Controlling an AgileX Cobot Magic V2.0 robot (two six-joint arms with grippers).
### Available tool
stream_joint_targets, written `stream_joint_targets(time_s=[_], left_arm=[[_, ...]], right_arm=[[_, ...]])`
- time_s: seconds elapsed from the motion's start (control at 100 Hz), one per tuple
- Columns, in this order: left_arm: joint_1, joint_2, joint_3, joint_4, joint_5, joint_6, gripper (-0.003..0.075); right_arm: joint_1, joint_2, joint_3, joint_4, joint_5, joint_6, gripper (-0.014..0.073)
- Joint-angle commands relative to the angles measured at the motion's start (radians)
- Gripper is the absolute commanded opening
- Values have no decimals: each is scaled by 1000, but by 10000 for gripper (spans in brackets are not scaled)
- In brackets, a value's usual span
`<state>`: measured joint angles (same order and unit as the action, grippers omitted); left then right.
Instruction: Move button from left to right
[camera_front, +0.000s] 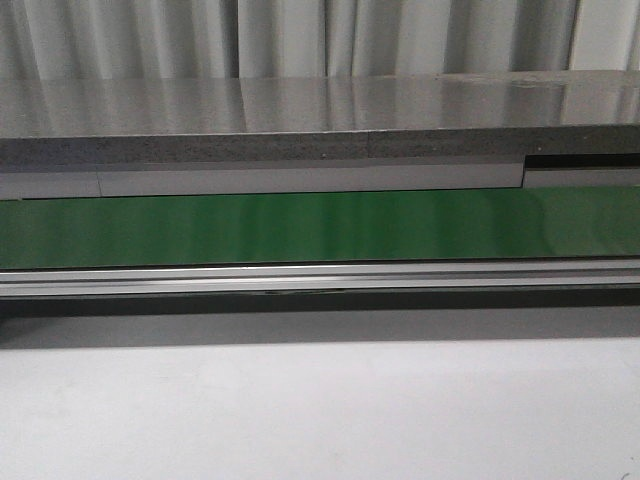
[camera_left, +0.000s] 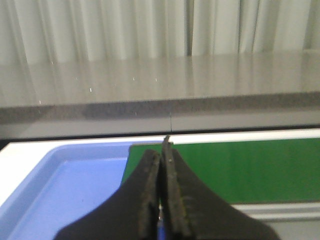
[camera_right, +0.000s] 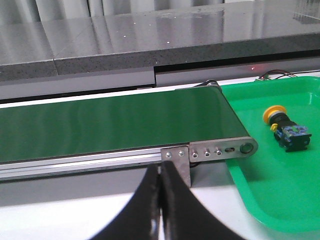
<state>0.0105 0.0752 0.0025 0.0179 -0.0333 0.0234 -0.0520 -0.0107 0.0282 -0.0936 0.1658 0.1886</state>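
Observation:
The button (camera_right: 285, 127), with a yellow disc head and a black body with bluish marks, lies on its side in the green tray (camera_right: 280, 200) in the right wrist view. My right gripper (camera_right: 160, 170) is shut and empty, over the white table in front of the belt's end, left of the tray. My left gripper (camera_left: 163, 150) is shut and empty, above the seam between the blue tray (camera_left: 60, 185) and the green belt (camera_left: 250, 165). No button shows in the blue tray. Neither gripper shows in the front view.
The green conveyor belt (camera_front: 320, 228) runs across the front view with an aluminium rail (camera_front: 320, 278) along its near side. Its end bracket (camera_right: 210, 150) meets the green tray. A grey counter (camera_front: 320, 120) and curtains lie behind. White table (camera_front: 320, 420) lies in front.

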Motion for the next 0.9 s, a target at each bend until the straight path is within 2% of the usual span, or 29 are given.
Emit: stream_joint_targets(time_s=[0.0,0.16,0.89], left_arm=[[-8,-35,34,9,-92,-17,-20],[-8,-110,34,20,-53,-17,-20],[-8,-110,34,9,-53,-17,-20]], right_arm=[[0,-22,-16,-11,-86,-2,-68],[0,-22,-16,-11,-86,-2,-68],[0,-22,-16,-11,-85,-2,-68]])
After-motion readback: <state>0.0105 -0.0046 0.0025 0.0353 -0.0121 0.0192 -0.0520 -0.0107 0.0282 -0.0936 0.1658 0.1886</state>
